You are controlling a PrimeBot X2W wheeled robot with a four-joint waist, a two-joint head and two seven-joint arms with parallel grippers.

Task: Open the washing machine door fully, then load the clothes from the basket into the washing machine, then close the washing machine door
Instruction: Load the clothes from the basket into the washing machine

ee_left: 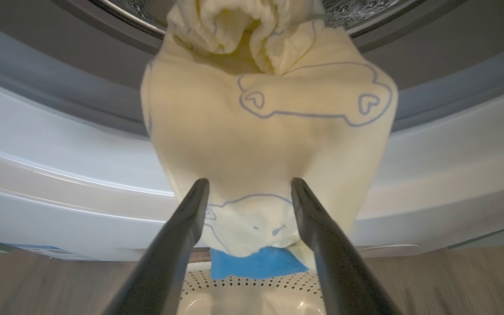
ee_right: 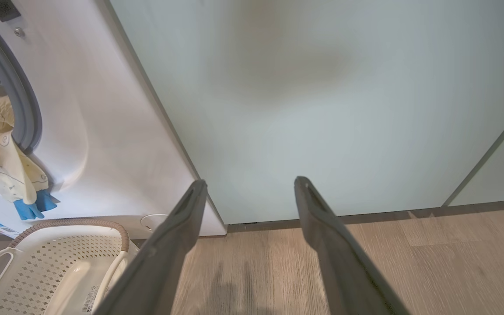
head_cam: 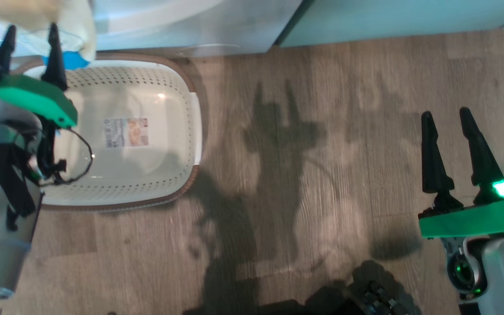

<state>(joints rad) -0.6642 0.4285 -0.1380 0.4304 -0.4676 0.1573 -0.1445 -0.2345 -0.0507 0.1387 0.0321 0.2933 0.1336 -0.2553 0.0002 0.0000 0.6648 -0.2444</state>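
Observation:
A pale yellow garment of the clothes (ee_left: 269, 144) hangs out of the washing machine's (ee_left: 59, 175) drum opening, over the grey rubber ring (ee_left: 37, 83) and down the white front. Its blue patch (ee_left: 258, 264) dangles just above the basket (ee_left: 252, 291). My left gripper (ee_left: 250, 181) stands open in front of the hanging cloth, one finger on either side, gripping nothing. In the head view the clothes (head_cam: 37, 17) and left gripper (head_cam: 31, 48) are at top left, over the basket (head_cam: 177, 78), whose base sticker shows. My right gripper (head_cam: 446, 114) is open over the floor at the right. The washing machine door is out of view.
Pale green cabinet panels (ee_right: 322, 96) stand right of the washing machine (ee_right: 103, 131), straight ahead of my right gripper (ee_right: 250, 183). Wooden floor (head_cam: 300, 175) stretches between basket and right arm. The basket (ee_right: 59, 262) stands right against the machine's foot, under the clothes (ee_right: 2, 157).

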